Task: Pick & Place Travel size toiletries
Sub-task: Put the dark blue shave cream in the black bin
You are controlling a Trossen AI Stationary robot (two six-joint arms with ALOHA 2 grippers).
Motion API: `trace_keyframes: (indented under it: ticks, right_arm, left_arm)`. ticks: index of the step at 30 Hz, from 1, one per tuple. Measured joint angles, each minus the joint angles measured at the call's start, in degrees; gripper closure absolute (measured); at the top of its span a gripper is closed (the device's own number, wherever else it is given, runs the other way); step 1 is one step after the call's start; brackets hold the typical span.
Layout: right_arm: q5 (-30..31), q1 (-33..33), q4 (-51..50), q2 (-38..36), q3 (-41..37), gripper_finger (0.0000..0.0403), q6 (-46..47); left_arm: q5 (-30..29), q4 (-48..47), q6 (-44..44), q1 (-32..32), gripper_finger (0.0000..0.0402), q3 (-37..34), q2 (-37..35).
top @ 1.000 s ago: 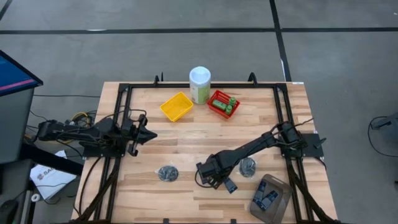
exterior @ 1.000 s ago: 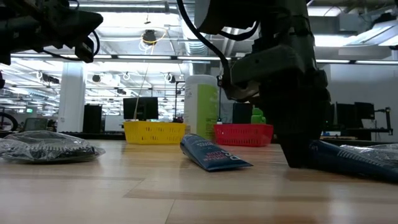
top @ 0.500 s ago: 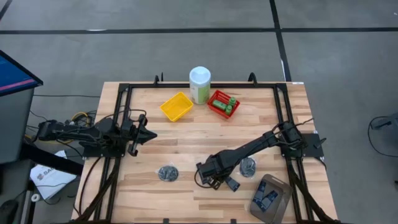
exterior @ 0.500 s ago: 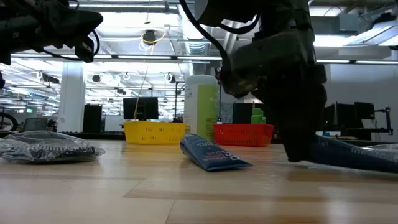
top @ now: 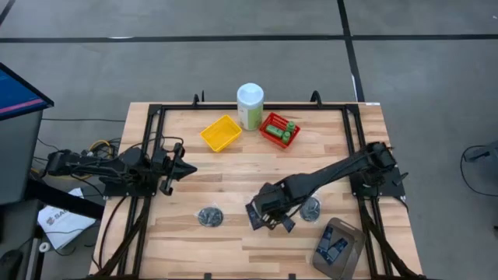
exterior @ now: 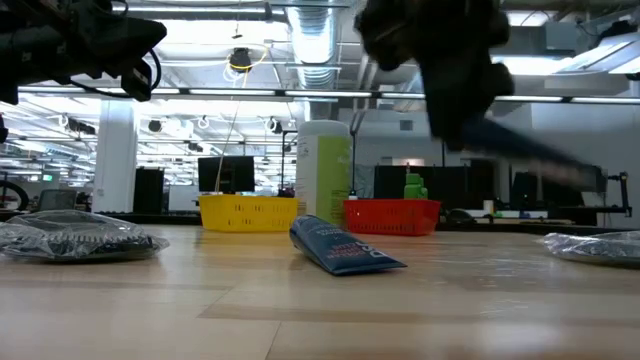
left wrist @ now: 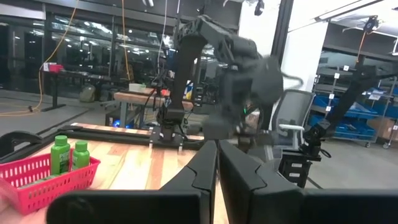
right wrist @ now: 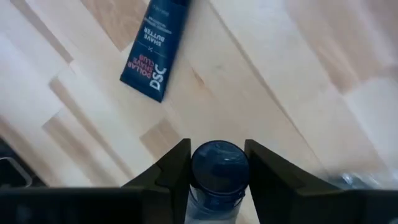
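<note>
My right gripper (top: 272,217) hangs over the table's near middle, shut on a dark navy tube (exterior: 535,152) that is lifted off the wood. A second navy tube (exterior: 345,250) lies flat on the table beside it and also shows below the fingers as a tube (right wrist: 152,55). Two clear-wrapped round bundles (top: 208,216) (top: 310,208) lie on either side. Green bottles (top: 289,130) stand in the red basket (top: 272,123). My left gripper (top: 184,166) waits shut at the table's left side, above the wood. My right gripper pinches the navy tube between its two fingers (right wrist: 174,169), near the round cap end (right wrist: 217,163). The fingers come from above, pointing down. The tube (exterior: 560,165) is clear of the table and slants down away from the fingers.
A yellow basket (top: 220,133) and a tall pale green canister with a white lid (top: 250,105) stand at the far middle. A grey container (top: 346,233) holding more tubes sits at the near right corner. Black frame rails (top: 156,140) run along the table's edges.
My right gripper has risen from the table with the navy tube. The tube lay on the wood under the fingers and now hangs tilted, clear of the table. The other tube and the bundles have stayed where they were.
</note>
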Motion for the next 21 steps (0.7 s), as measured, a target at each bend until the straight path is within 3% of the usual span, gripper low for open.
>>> trace_keyframes:
  ticks: [5, 11, 21]
  right_arm:
    - [2.5, 1.8, -6.2, -6.5, 0.0, 0.0257, 5.7]
    - [7.9, 7.1, -13.6, -12.8, 0.0, 0.0286, 18.1]
    - [9.7, 16.8, -21.3, -13.2, 0.0, 0.0268, 34.8]
  left_arm:
    - [0.1, 0.0, 0.0, 0.0, 0.039, 0.0, -0.6]
    - [0.2, 0.0, 0.0, 0.0, 0.039, 0.0, -5.3]
    - [0.0, 1.1, 0.0, 0.0, 0.039, 0.0, -17.2]
